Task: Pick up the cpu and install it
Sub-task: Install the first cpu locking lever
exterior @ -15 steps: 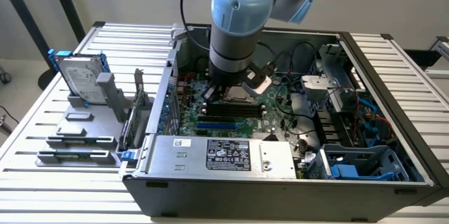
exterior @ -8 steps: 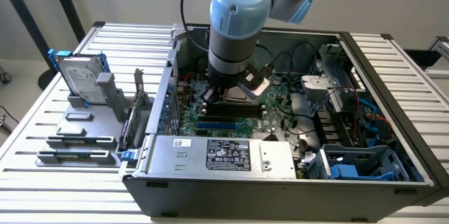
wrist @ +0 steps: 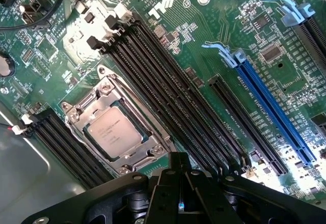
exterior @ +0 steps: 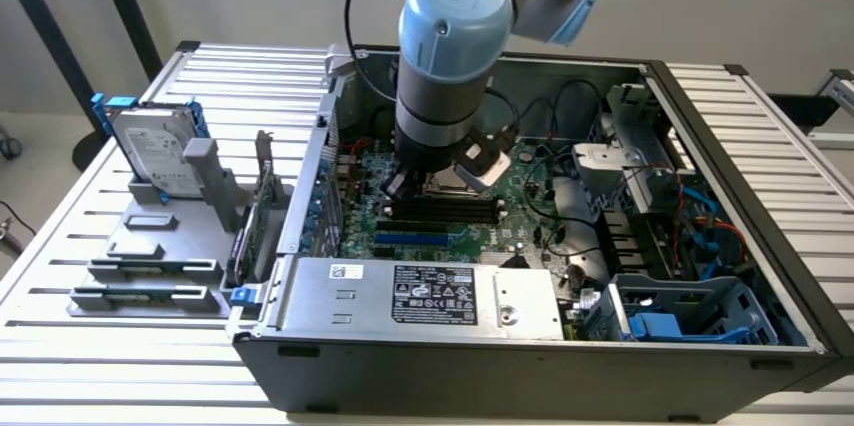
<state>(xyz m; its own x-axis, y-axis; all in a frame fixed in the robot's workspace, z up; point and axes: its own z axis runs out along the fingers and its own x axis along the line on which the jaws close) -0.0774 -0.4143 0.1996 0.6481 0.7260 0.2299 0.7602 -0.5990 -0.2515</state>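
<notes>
With its fingers drawn fully together and nothing between them, the gripper hangs just above the motherboard inside the open computer case. In the wrist view the black finger bodies meet at a narrow seam, and no chip sits in them.

The cpu lies flat in its socket on the board, silvery top facing up with faint printed text. The socket's metal frame surrounds it on all sides. The chip sits close to the fingertips but apart from them.

Beside the socket run the long black memory slots, parallel to one another; white latches show at one end. A second, shorter bank of black slots lies on the socket's other side. Further out are a black expansion slot and a blue expansion slot with a pale blue latch.

In the exterior view the arm comes down from above into the middle of the case, its wrist just over the board. The grey power supply with a black label sits along the case's near edge. At the exterior view's left, outside the case, a grey holder stands on the slatted table; a silver hard drive with blue brackets stands upright in it.
</notes>
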